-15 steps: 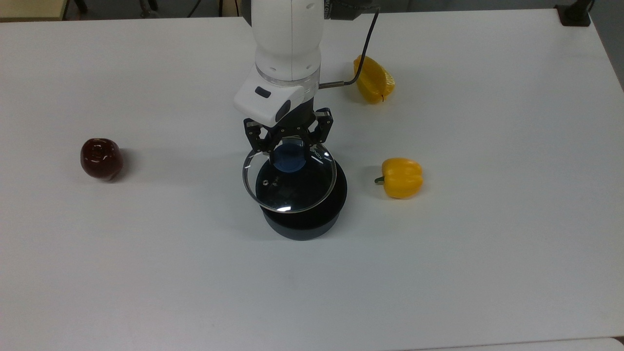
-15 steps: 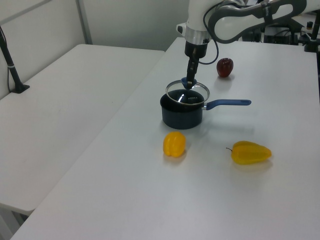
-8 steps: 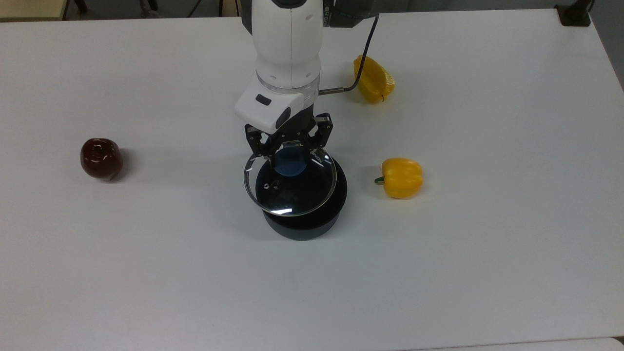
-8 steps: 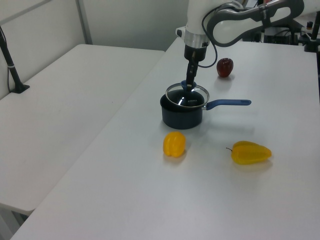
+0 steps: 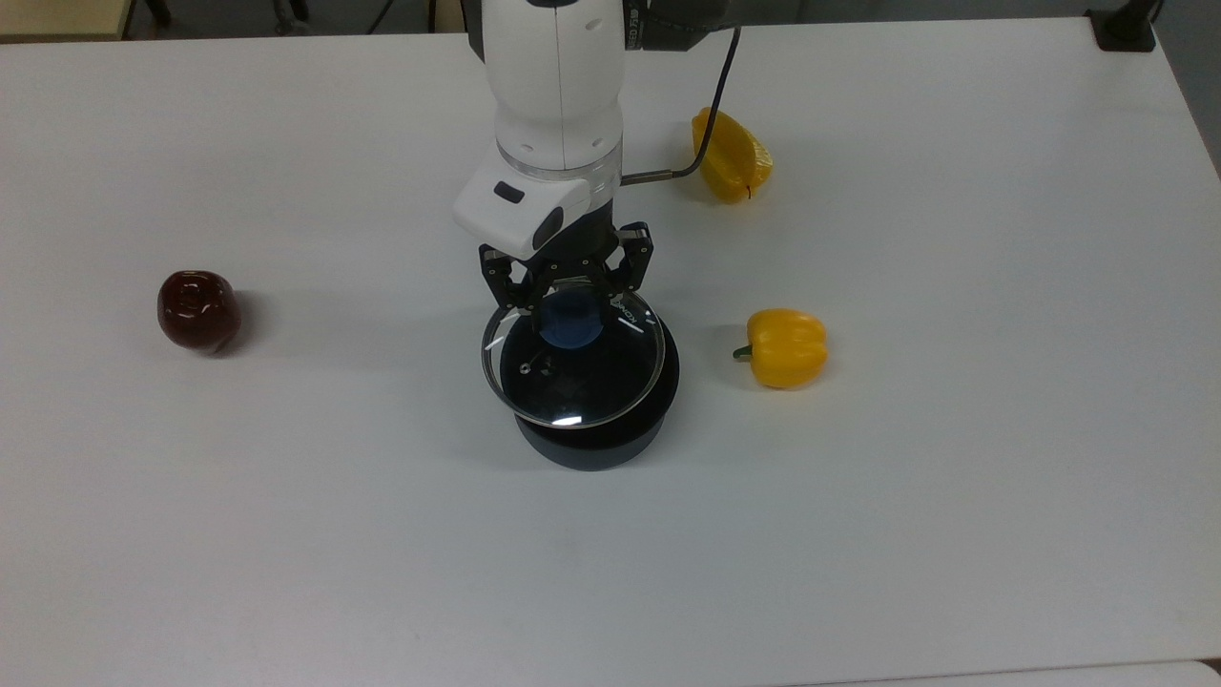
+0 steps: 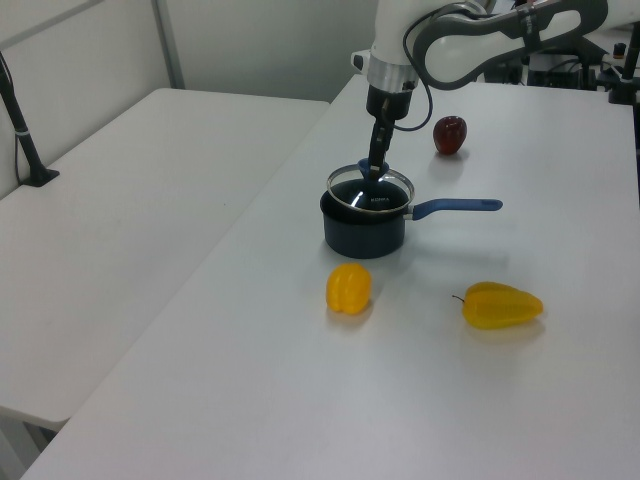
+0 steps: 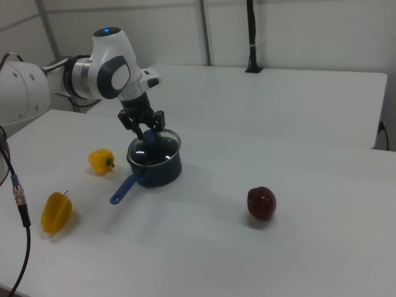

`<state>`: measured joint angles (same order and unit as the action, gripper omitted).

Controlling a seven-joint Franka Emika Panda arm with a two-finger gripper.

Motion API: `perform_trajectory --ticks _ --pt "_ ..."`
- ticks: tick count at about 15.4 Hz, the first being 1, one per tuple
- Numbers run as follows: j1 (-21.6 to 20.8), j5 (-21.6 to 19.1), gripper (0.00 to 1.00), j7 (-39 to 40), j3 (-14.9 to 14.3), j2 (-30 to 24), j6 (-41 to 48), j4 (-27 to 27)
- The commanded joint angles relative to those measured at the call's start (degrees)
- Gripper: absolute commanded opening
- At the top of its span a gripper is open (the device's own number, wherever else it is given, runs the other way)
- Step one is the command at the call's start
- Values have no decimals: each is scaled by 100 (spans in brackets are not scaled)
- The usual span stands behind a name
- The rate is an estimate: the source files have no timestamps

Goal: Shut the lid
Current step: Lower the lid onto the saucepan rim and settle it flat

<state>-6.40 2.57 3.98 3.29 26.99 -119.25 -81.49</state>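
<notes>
The gripper (image 5: pixel 569 291) is clamped on the blue knob (image 5: pixel 570 320) of the glass lid (image 5: pixel 572 367), holding it over the black saucepan (image 5: pixel 599 441). Compared with a second ago, the lid has shifted toward the top view's right and now lies more squarely over the pot's opening; in the left view (image 6: pixel 370 190) it sits lower and flatter, close to the rim, though contact cannot be told. The saucepan's blue handle (image 6: pixel 456 207) points to the left view's right. The dark red apple (image 5: pixel 197 310), the yellow bell pepper (image 5: pixel 785 347) and the second yellow pepper (image 5: pixel 732 156) have not moved on the white table (image 5: pixel 954 477).
</notes>
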Motion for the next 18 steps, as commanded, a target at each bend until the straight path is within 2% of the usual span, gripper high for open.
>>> perform_trajectory --ticks 1,18 --pt "-19 -169 41 -38 -39 -1 -309 2" --pt "-134 -160 41 -20 -30 78 -310 -16"
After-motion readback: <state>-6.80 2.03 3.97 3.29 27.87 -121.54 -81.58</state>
